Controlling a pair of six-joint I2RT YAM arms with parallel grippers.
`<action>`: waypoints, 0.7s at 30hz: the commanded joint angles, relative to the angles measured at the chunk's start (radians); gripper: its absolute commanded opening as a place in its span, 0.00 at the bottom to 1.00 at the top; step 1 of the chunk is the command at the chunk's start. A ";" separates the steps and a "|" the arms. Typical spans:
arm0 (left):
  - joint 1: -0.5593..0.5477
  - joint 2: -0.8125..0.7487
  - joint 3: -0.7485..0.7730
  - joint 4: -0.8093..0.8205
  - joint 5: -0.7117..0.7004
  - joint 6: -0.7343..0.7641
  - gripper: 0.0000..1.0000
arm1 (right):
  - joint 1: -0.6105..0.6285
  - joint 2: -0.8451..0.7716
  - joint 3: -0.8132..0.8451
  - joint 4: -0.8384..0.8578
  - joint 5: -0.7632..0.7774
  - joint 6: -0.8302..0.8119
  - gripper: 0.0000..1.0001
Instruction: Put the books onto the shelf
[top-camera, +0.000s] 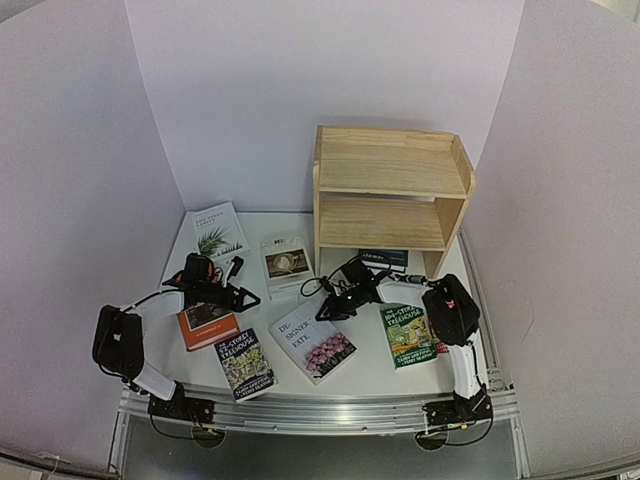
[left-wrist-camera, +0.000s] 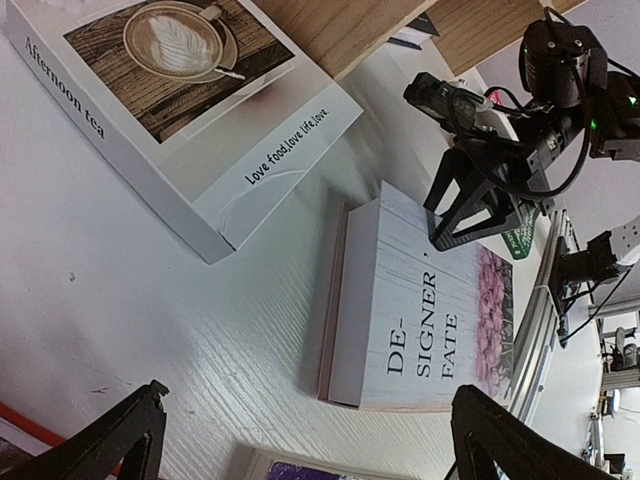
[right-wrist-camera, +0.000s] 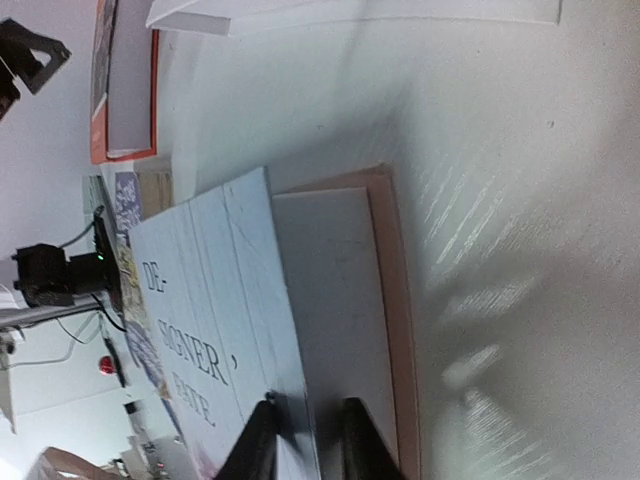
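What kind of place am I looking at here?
Likely a robotics lab booth: white partition walls around a table, two arms bolted to its edge, books and a shelf staged as props.

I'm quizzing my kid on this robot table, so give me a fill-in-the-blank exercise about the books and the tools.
1. The right tool grips the front cover of the white book titled DE-SIGNER ____.
2. The jaws of the left tool stand ____.
3. The spine of the coffee-cup book reads "Afternoon ____".

Missing words: FATE; open; tea.
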 joint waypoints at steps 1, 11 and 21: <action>-0.008 0.014 0.033 0.011 0.027 0.000 1.00 | 0.003 0.010 0.014 -0.012 -0.030 -0.017 0.04; -0.105 0.024 0.099 -0.193 0.158 0.265 1.00 | 0.023 -0.175 -0.005 0.034 0.050 -0.072 0.00; -0.122 0.108 0.221 -0.351 0.261 0.404 1.00 | 0.097 -0.287 -0.016 0.106 0.141 -0.182 0.00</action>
